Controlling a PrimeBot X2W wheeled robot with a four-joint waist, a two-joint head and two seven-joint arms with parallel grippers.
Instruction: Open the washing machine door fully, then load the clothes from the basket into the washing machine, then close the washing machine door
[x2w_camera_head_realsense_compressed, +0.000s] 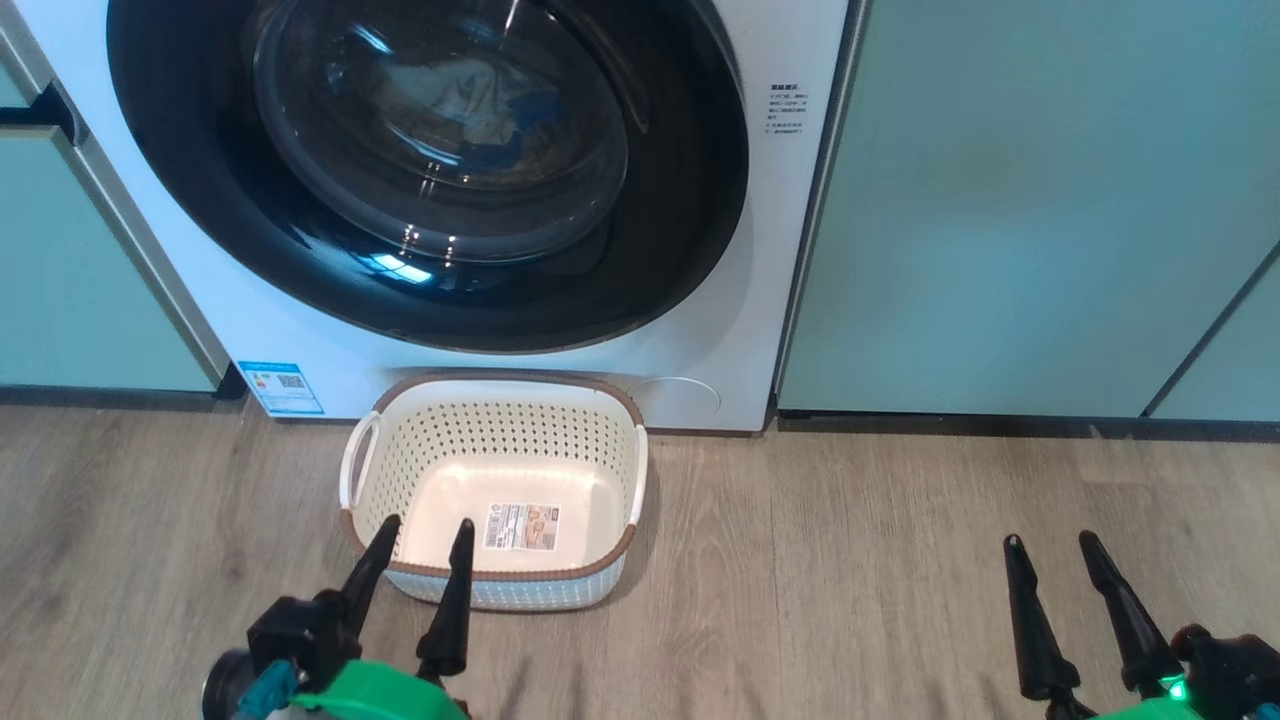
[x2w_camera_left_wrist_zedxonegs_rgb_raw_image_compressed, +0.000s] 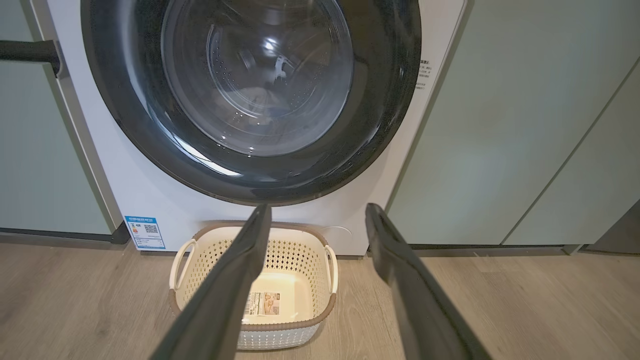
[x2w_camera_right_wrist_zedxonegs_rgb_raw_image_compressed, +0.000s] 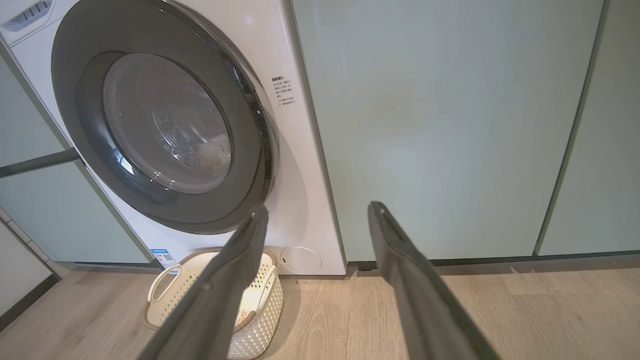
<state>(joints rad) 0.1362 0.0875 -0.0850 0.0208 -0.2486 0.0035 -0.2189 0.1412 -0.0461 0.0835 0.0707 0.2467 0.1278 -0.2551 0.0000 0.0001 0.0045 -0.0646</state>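
Observation:
The washing machine (x2w_camera_head_realsense_compressed: 700, 330) (x2w_camera_left_wrist_zedxonegs_rgb_raw_image_compressed: 160, 200) (x2w_camera_right_wrist_zedxonegs_rgb_raw_image_compressed: 300, 150) is white, and its round glossy black door (x2w_camera_head_realsense_compressed: 430, 170) (x2w_camera_left_wrist_zedxonegs_rgb_raw_image_compressed: 250, 95) (x2w_camera_right_wrist_zedxonegs_rgb_raw_image_compressed: 165, 130) lies flat against the front. Through the glass bowl pale clothes (x2w_camera_head_realsense_compressed: 480, 105) (x2w_camera_right_wrist_zedxonegs_rgb_raw_image_compressed: 212, 152) with a blue patch show inside the drum. The cream basket (x2w_camera_head_realsense_compressed: 497, 440) (x2w_camera_left_wrist_zedxonegs_rgb_raw_image_compressed: 290, 255) (x2w_camera_right_wrist_zedxonegs_rgb_raw_image_compressed: 260, 305) stands on the floor right below the door, with just a paper label (x2w_camera_head_realsense_compressed: 521, 526) on its floor. My left gripper (x2w_camera_head_realsense_compressed: 425, 530) (x2w_camera_left_wrist_zedxonegs_rgb_raw_image_compressed: 317, 212) hangs open over the basket's near rim. My right gripper (x2w_camera_head_realsense_compressed: 1050, 545) (x2w_camera_right_wrist_zedxonegs_rgb_raw_image_compressed: 317, 210) is open, above bare floor to the right.
Pale green cabinet doors (x2w_camera_head_realsense_compressed: 1050, 200) (x2w_camera_head_realsense_compressed: 70, 250) flank the machine on both sides. A dark bar handle (x2w_camera_left_wrist_zedxonegs_rgb_raw_image_compressed: 27, 50) sticks out at the left. Wooden floor (x2w_camera_head_realsense_compressed: 850, 560) stretches in front, with free room right of the basket.

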